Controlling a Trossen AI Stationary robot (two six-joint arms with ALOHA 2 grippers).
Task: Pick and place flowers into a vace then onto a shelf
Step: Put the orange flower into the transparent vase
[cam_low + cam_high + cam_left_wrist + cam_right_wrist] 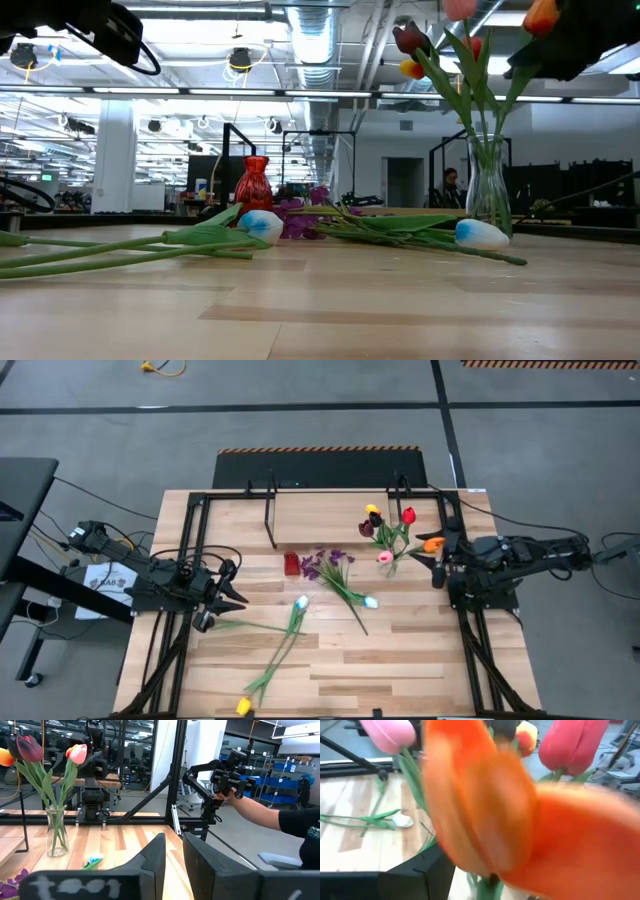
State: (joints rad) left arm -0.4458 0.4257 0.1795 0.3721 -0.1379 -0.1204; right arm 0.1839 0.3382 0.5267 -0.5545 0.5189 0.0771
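White lettering can be seen on the left gripper.

Bright, even overhead lighting fills the workspace, ceiling tube lights (pixel 300 92) glaring white in the low view and shadows on the table (pixel 420 660) staying faint. In the right wrist view an orange tulip (pixel 485 805) looms as a soft blur, out of focus; the left wrist view's nearest foreground smears too.

Your two arms (pixel 520 555) are dark, boxy-jointed, trailing black cables; the left gripper (pixel 172 862) shows flat, matte black fingers.
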